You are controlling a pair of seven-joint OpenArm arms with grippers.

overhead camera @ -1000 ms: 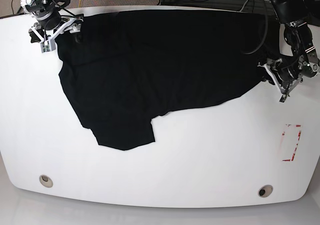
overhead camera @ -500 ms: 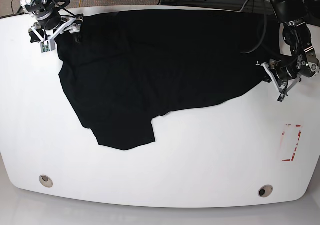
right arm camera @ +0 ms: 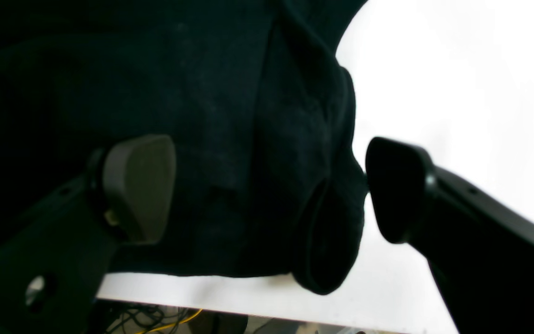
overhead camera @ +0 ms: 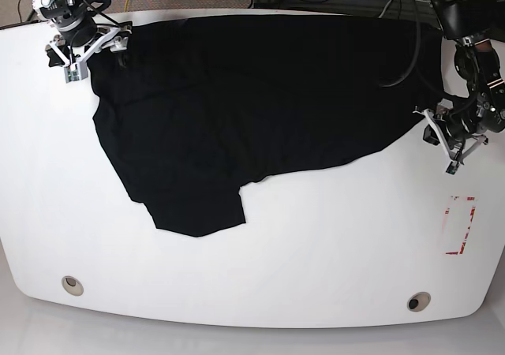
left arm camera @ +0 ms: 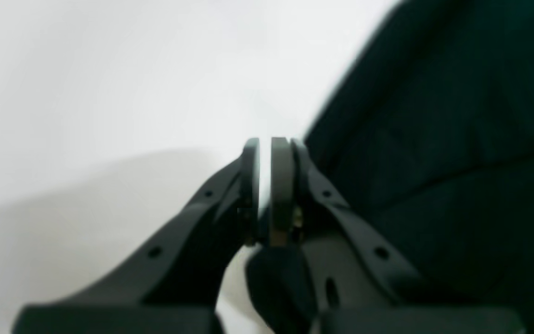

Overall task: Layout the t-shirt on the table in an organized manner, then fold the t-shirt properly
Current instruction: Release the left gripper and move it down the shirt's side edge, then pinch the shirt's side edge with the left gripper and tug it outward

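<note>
A black t-shirt [overhead camera: 245, 110] is spread over the far half of the white table [overhead camera: 316, 244], with its upper edge along the far rim and one sleeve-like part pointing toward the near side at the left of the base view. The cloth lies mostly flat, but some soft creases are seen across the middle. The left gripper [overhead camera: 448, 144] is found at the right edge of the shirt in the base view, just beside the cloth. In the left wrist view its jaws are brought together, with only a thin slit between the pads [left arm camera: 282, 185], and no cloth is seen pinched between them; the fabric lies directly next to them. The right gripper [overhead camera: 87, 51] is placed at the far left corner of the shirt. Its jaws are spread wide, and a bunched fold of the shirt [right arm camera: 327, 185] is seen between the two fingers without being squeezed. A red-outlined rectangle mark [overhead camera: 460, 225] is seen near the right rim of the table, well apart from the shirt.
</note>
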